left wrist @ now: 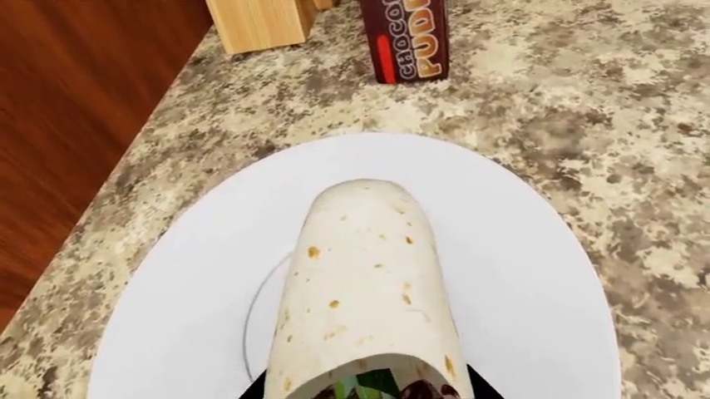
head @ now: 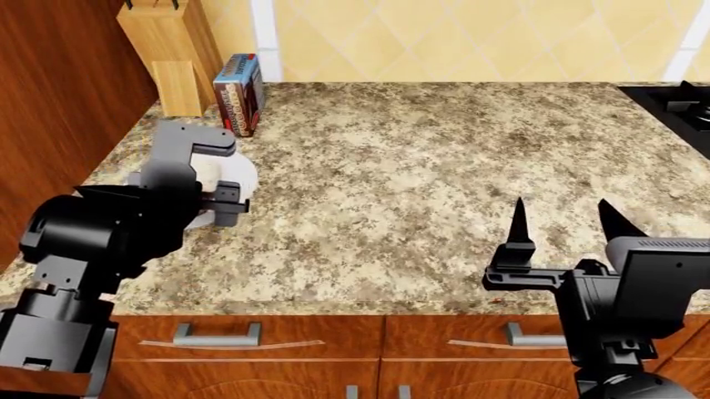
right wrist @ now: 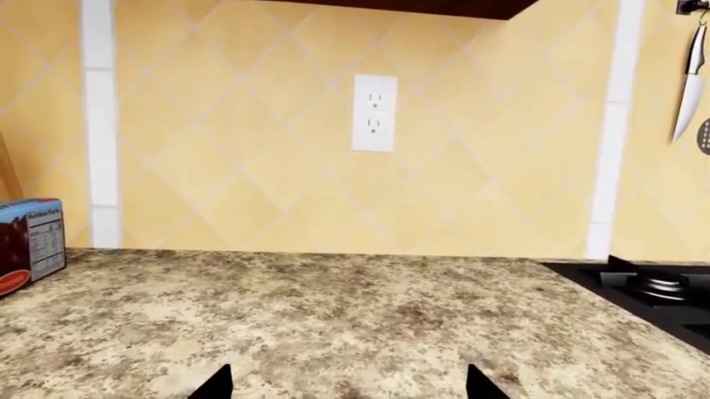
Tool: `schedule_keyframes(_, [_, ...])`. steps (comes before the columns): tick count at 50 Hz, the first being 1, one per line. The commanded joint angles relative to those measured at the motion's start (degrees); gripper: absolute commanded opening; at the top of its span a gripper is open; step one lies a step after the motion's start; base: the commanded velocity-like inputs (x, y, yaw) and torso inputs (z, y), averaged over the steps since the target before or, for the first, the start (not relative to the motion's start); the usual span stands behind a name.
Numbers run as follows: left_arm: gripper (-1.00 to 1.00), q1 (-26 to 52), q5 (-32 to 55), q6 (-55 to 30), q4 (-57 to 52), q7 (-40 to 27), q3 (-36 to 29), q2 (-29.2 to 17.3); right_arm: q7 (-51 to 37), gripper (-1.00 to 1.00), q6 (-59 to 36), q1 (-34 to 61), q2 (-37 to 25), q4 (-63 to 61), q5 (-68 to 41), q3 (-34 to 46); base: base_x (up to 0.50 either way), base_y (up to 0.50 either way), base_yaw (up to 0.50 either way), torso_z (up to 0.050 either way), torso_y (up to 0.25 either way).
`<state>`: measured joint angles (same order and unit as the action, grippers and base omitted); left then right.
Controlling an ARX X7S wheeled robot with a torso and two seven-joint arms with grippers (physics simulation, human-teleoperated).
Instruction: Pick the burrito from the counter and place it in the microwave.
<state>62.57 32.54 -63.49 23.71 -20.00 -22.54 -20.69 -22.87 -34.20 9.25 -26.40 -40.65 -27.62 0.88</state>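
The tabletop [head: 444, 166] carries the white plate [left wrist: 533, 283], on which the burrito [left wrist: 367, 283] lies. Your left gripper [left wrist: 367, 391] straddles its cut end; whether it clamps, you cannot tell. The right gripper [head: 564, 224] idles, fingers apart. Lift and placement remain.

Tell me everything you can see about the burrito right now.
The burrito is a pale cream tortilla roll flecked with small brown spots. Its far end is rounded and closed; its near end is cut, showing green and dark red filling. It lies on its side on a round white plate on the counter. Dark pincer tips flank the cut end; contact is unclear. In the head view the left arm hides it.
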Motion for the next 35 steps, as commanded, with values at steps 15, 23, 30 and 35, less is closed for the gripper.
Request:
schedule_keyframes(15, [-1.00, 1.02, 0.88, 3.62, -14.17, -1.96, 2.13, -2.35, 0.28, 1.00, 1.58, -0.80, 0.19, -0.33, -1.53, -1.19, 0.00, 0.00, 0.00, 0.000, 0.001])
schedule_keyframes(23, [-1.00, -1.39, 6.26, -2.46, -30.34, -6.15, 6.90, -4.11, 0.28, 1.00, 1.82, -0.92, 0.20, -0.32, -1.77, -1.21, 0.00, 0.00, 0.00, 0.000, 0.000])
schedule_keyframes(30, [-1.00, -9.58, 14.33, -7.00, -45.49, -10.93, 15.85, -4.22, -0.10, 1.00, 1.54, -0.92, 0.09, -0.44, -1.03, -0.21, 0.00, 0.00, 0.00, 0.000, 0.000])
schedule_keyframes(35, [-1.00, -17.09, 19.55, -8.32, -54.06, -13.51, 21.51, -3.59, -1.42, 1.00, -1.26, 0.12, 0.11, -0.61, -1.46, 0.55, -0.23, 0.01, 0.00, 0.000, 0.000])
